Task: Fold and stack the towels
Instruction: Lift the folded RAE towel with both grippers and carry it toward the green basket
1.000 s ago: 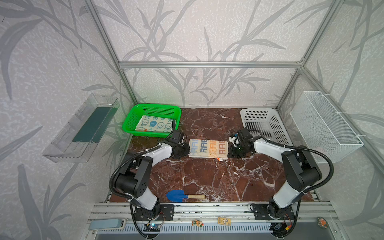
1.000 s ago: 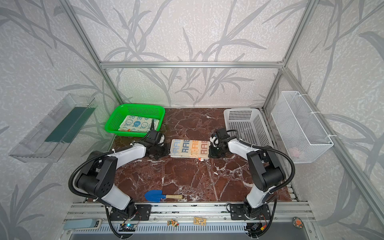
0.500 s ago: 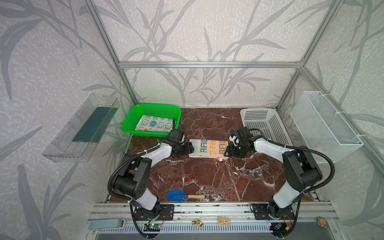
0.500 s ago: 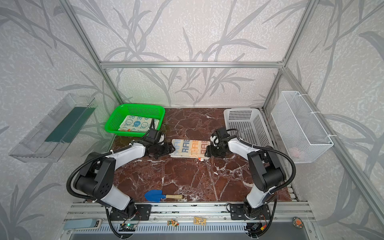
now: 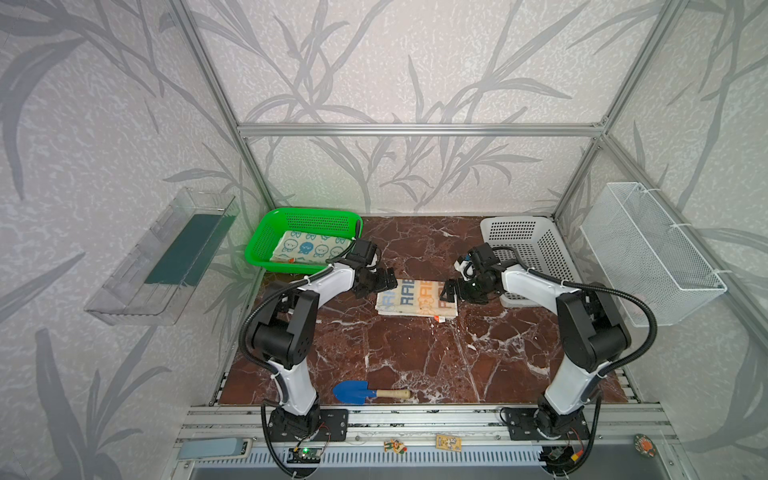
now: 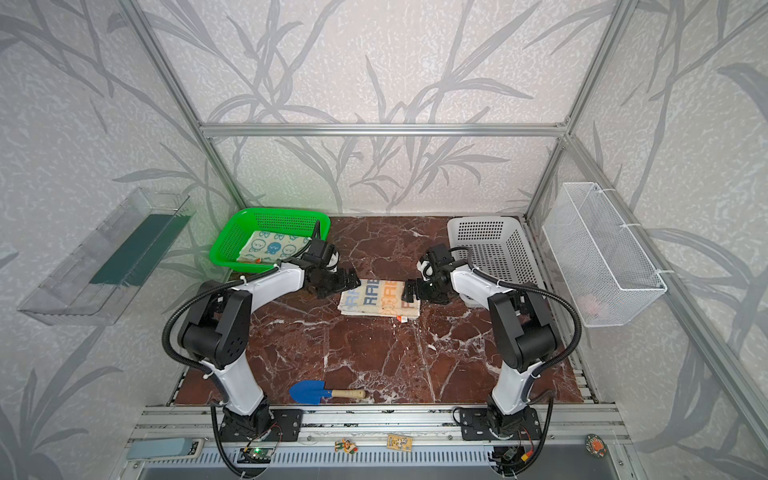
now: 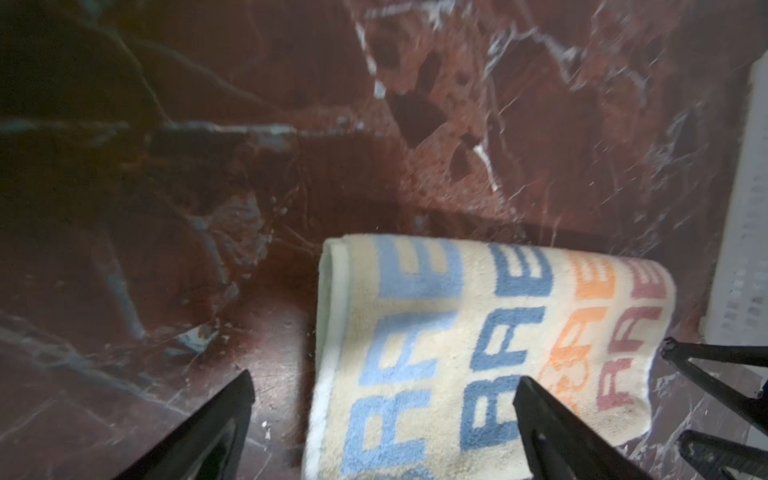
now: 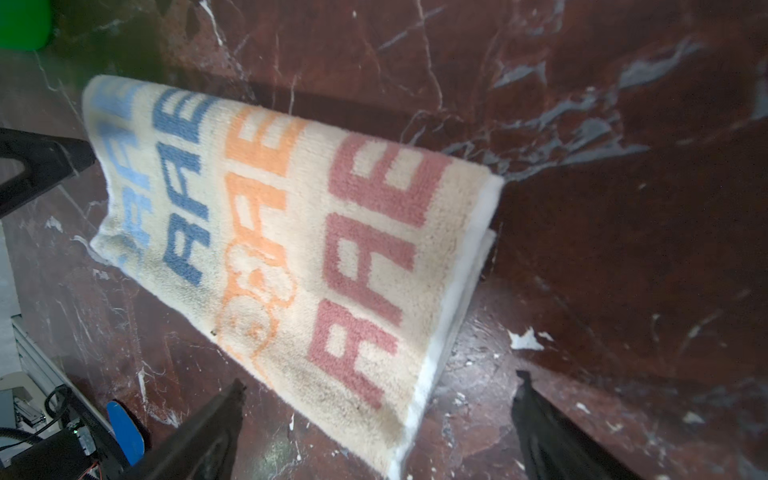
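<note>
One of the towels, cream with "RABBIT" lettering (image 5: 417, 298) (image 6: 380, 298), lies folded in two on the marble at the middle. My left gripper (image 5: 384, 281) (image 6: 349, 281) stands open at its left end, with one finger over the cloth in the left wrist view (image 7: 384, 377). My right gripper (image 5: 451, 291) (image 6: 409, 291) stands open at its right end, straddling the towel's corner (image 8: 380, 378). Neither holds the lettered towel (image 7: 457, 340) (image 8: 291, 232). A second towel, cream with blue bunny faces (image 5: 309, 248) (image 6: 272, 246), lies in the green basket.
The green basket (image 5: 257, 245) sits at the back left and a white perforated basket (image 5: 536, 249) at the back right. A wire basket (image 5: 648, 253) and a clear tray (image 5: 166, 257) hang on the side walls. A blue trowel (image 5: 365, 392) lies near the front edge.
Both grippers were shut on the ends of the lettered towel; they have opened and let it go. The towel now lies folded on the marble.
</note>
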Controlling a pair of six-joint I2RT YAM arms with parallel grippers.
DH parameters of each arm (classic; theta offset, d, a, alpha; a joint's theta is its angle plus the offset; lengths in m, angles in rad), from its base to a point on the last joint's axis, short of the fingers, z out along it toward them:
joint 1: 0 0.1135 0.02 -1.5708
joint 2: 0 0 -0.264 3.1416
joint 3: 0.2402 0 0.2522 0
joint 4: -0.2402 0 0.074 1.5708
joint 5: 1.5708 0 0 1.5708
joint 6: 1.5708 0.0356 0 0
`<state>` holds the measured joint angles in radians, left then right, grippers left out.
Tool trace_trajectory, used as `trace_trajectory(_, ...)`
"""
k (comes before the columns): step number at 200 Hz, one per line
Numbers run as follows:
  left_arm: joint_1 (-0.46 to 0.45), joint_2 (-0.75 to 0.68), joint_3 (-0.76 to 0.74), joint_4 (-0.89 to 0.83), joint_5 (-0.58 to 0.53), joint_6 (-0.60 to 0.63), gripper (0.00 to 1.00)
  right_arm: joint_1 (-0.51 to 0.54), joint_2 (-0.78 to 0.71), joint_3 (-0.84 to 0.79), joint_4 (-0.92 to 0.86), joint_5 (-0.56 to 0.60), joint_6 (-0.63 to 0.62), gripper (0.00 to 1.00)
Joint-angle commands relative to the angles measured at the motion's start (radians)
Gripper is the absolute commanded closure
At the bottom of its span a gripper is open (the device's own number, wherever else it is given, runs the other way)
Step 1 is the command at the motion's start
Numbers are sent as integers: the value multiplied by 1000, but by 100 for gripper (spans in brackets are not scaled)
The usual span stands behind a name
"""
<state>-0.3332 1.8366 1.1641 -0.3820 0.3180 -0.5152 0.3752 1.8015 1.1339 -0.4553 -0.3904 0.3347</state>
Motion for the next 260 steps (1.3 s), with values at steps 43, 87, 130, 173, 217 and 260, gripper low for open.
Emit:
trace_trajectory(43, -37, 115, 118, -194, 36, 93, 9, 14, 42, -9, 54, -38, 57, 1)
trace_trajectory(87, -95, 169, 164, -255, 10, 150, 33, 66, 87, -3, 95, -28, 130, 1)
trace_trajectory(130, -109, 181, 182, -293, -53, 170, 78, 75, 105, 11, 103, -38, 150, 1)
trace_trajectory(173, -108, 166, 218, -339, -94, 188, 100, 74, 95, 21, 96, -44, 147, 1)
trace_trajectory(217, -109, 162, 311, -449, -157, 233, 100, 75, 79, 44, 66, -43, 122, 1)
trace_trajectory(260, -105, 159, 483, -629, -312, 313, 100, 75, 50, 108, 44, -73, 75, 1)
